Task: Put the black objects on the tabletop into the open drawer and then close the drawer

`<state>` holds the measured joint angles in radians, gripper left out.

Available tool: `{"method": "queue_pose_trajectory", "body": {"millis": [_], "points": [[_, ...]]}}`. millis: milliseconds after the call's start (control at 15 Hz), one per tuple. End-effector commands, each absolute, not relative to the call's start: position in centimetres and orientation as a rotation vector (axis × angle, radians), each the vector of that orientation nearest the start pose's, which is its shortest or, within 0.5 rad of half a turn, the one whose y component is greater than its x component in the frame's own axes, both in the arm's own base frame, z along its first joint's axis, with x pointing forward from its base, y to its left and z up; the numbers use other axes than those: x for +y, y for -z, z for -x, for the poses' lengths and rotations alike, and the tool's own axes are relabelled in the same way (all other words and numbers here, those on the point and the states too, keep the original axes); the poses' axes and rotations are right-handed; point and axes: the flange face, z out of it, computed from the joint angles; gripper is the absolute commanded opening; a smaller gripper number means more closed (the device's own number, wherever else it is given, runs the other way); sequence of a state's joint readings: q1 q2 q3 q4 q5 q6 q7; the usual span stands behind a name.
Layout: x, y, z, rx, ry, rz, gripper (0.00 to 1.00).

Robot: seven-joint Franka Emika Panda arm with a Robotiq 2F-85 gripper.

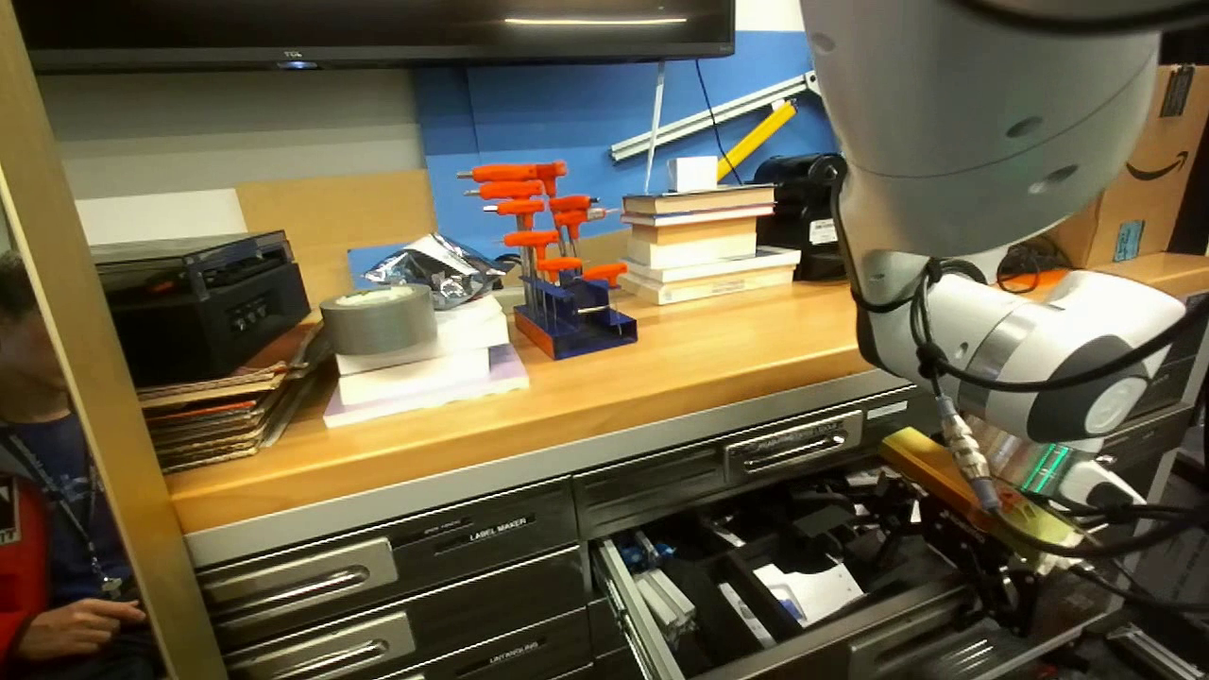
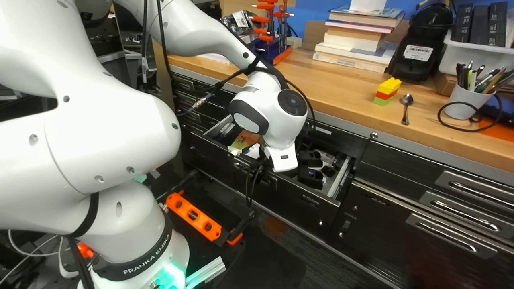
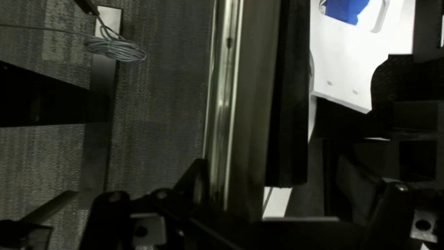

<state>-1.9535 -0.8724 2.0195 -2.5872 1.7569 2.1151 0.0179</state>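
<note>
The grey metal drawer (image 1: 841, 637) stands open below the wooden tabletop (image 1: 661, 382); its front face also shows in an exterior view (image 2: 297, 194). Small black pieces (image 2: 310, 178) lie inside it at the end near the rail. My gripper (image 1: 1011, 600) is low at the drawer's front wall, partly hidden by cables. In the wrist view my gripper (image 3: 272, 177) is open, its dark fingers apart on both sides of the drawer's front wall (image 3: 255, 104). Whether they touch the wall is too dark to tell. A white plate (image 3: 350, 66) lies inside the drawer.
Tabletop items include an orange-handled hex key stand (image 1: 576, 316), stacked books (image 1: 704, 250), a toy brick stack (image 2: 387, 91), a spoon (image 2: 406, 108) and a pen cup (image 2: 461, 102). A black unit (image 2: 413, 52) stands behind. Cables (image 1: 1115, 515) hang around the wrist.
</note>
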Motion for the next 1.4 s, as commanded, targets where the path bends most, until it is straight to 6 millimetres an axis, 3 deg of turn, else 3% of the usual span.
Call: {"method": "queue_pose_trajectory", "body": {"millis": [0, 267, 800, 1000, 1067, 1333], "points": [[-5.4, -10.6, -39.7, 1.690, -0.031, 2.177, 1.00], [-5.6, -11.1, -40.0, 1.647, 0.022, 2.184, 1.00], [-6.0, -17.3, -35.8, 1.700, 0.284, 2.221, 1.00], [-6.1, -17.9, -33.6, 1.858, 0.213, 2.243, 1.00], [-6.3, -17.6, -34.6, 1.922, 0.168, 2.254, 1.00], [-6.0, -17.5, -33.7, 2.078, -0.010, 2.306, 1.00]]}}
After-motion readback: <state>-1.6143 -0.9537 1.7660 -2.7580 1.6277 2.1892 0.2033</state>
